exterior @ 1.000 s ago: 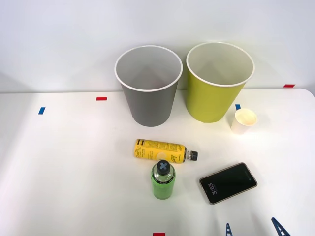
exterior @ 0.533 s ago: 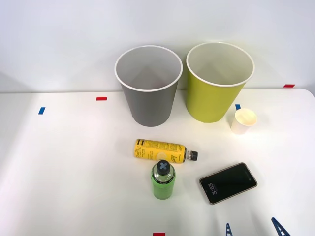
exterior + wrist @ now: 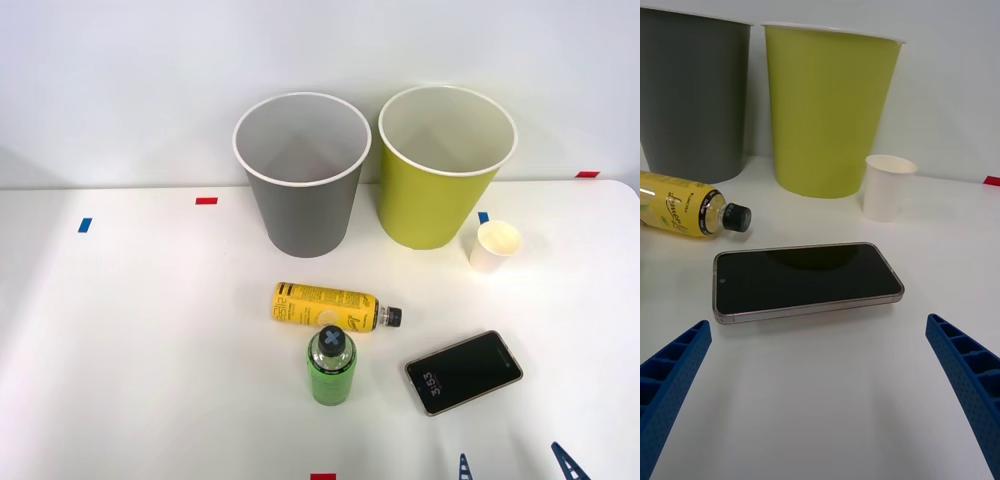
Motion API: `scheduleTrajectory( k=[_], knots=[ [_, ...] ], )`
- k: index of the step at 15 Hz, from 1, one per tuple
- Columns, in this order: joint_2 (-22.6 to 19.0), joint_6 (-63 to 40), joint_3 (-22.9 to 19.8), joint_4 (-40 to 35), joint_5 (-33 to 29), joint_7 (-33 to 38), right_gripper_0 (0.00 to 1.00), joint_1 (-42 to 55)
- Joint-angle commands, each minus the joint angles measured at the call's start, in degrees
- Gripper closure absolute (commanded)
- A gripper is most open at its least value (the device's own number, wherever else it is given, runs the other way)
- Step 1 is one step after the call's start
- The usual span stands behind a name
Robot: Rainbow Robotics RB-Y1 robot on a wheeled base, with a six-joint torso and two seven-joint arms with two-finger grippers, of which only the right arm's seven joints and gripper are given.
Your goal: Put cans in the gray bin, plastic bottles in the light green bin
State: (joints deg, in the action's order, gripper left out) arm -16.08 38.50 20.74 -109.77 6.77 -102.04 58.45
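The gray bin (image 3: 302, 175) (image 3: 692, 94) and the light green bin (image 3: 443, 165) (image 3: 827, 109) stand side by side at the back of the white table. A yellow-label plastic bottle (image 3: 328, 306) (image 3: 681, 204) lies on its side in front of the gray bin, cap pointing right. Just in front of it a green-label bottle (image 3: 331, 367) with a cross-marked cap stands upright. My right gripper (image 3: 515, 468) (image 3: 820, 382) hovers open at the table's near edge, right of the bottles, with nothing between its fingers. No cans are in view.
A black phone (image 3: 463, 372) (image 3: 805, 279) lies flat just ahead of my gripper. A small white paper cup (image 3: 496, 246) (image 3: 886, 186) stands right of the light green bin. Red and blue tape marks dot the table (image 3: 130, 330).
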Motion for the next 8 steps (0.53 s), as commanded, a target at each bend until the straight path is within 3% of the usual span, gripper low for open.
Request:
scheduleTrajectory(
  k=[1, 8],
  knots=[
    [0.00, 0.00, 0.00, 0.00, 0.00, 0.00, 0.00, 0.00],
    [0.00, 0.00, 0.00, 0.00, 0.00, 0.00, 0.00, 0.00]
  ],
)
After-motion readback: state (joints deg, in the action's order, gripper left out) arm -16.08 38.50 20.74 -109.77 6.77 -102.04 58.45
